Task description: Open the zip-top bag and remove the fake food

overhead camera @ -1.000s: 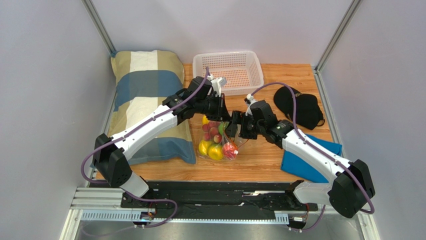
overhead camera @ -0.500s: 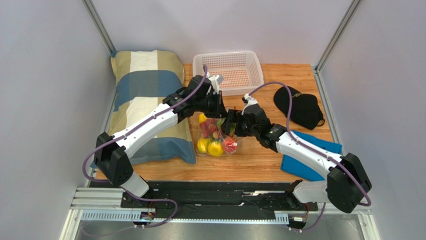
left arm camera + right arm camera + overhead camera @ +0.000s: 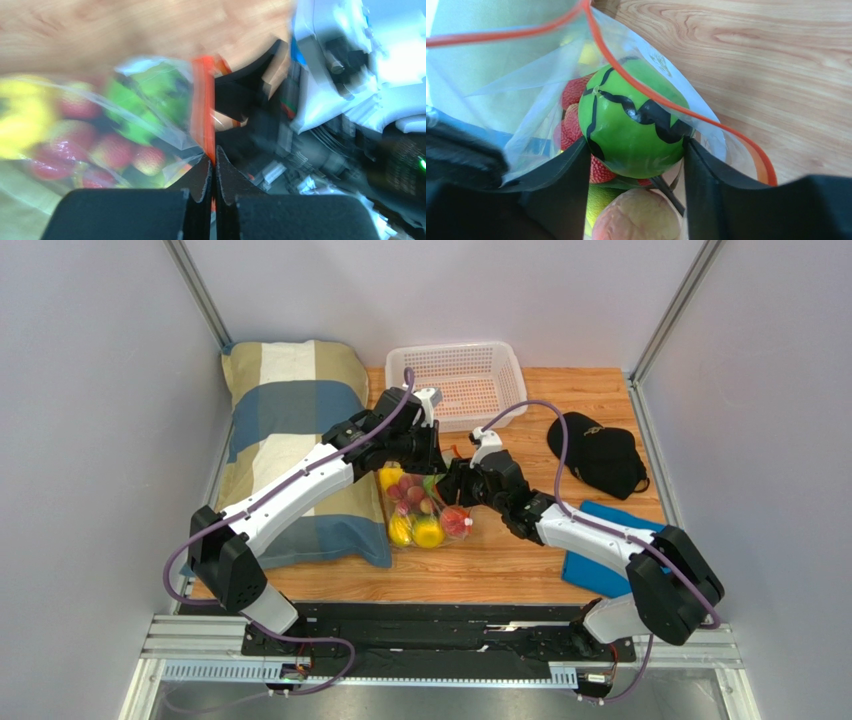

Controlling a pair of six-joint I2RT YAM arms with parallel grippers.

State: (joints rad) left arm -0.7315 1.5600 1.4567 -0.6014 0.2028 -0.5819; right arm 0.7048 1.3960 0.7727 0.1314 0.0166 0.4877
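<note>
One small clear zip-top bag (image 3: 420,508) lay near the middle of the wooden worktop (image 3: 520,562), just beside the right edge of a pillow. Its mouth faced the far edge and stood open, the red-orange zip strip (image 3: 641,89) spread in a loop. The fake food (image 3: 430,533) was inside: yellow pieces toward the near end, red berries (image 3: 572,91), a pale peach-coloured piece (image 3: 638,220), and a green ball (image 3: 631,125) with black stripes sitting in the mouth. The right gripper (image 3: 635,145) reached into the opening with one finger pressed against each side of the green ball, holding it. The left gripper (image 3: 214,162) was closed tight, pinching the zip strip on the bag's other lip between its jaws. A blue, cream and tan checked pillow (image 3: 290,430) ran along the left edge. A white perforated basket (image 3: 455,348) sat at the middle of the far edge. A black cloth item (image 3: 598,452) lay near the right edge, and a blue cloth (image 3: 600,580) lay toward the near right corner, partly under the right arm.
</note>
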